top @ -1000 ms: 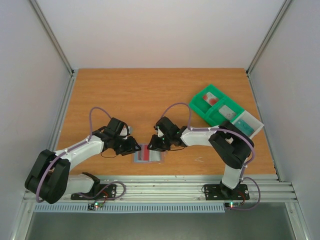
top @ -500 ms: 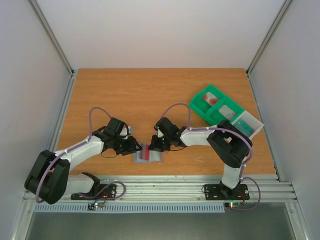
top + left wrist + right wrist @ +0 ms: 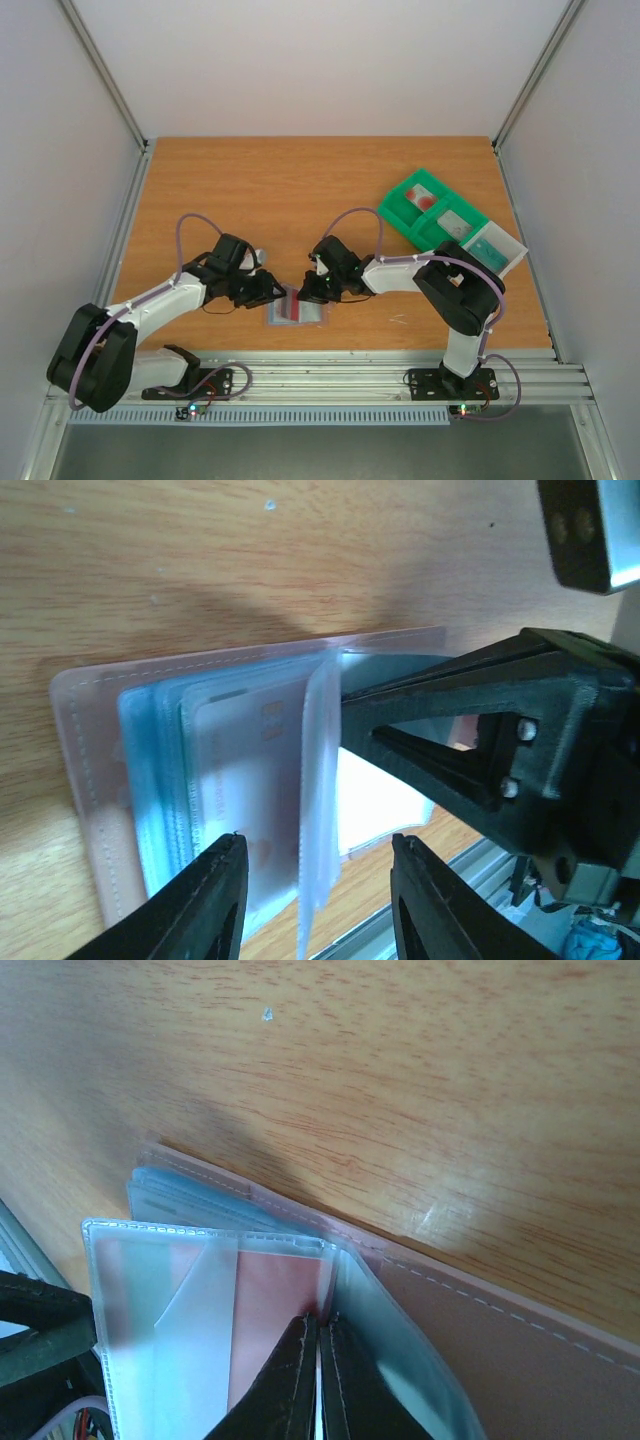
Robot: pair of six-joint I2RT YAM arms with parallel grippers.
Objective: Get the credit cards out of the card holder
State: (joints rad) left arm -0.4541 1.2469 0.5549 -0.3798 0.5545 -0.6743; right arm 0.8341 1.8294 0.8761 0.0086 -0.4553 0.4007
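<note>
The card holder (image 3: 299, 309) lies open near the table's front edge, tan cover down, clear sleeves up. In the right wrist view a red card (image 3: 272, 1305) shows inside one sleeve. My right gripper (image 3: 320, 1360) is shut on the edge of a clear sleeve (image 3: 200, 1290) beside that card, lifting it. Seen from the left wrist, that sleeve (image 3: 318, 780) stands upright, and a pale card (image 3: 250, 780) lies in the sleeve below. My left gripper (image 3: 318, 890) is open, its jaws either side of the raised sleeve without touching it. The right gripper (image 3: 480, 750) fills the right of that view.
A green compartmented tray (image 3: 400, 215) stands at the back right, with red, grey and teal patches in its compartments and a white end section (image 3: 512, 262). The metal rail (image 3: 330, 372) runs just in front of the holder.
My right gripper has closed on the sleeve. The left gripper has edged right, closer to the holder, and opened slightly.
</note>
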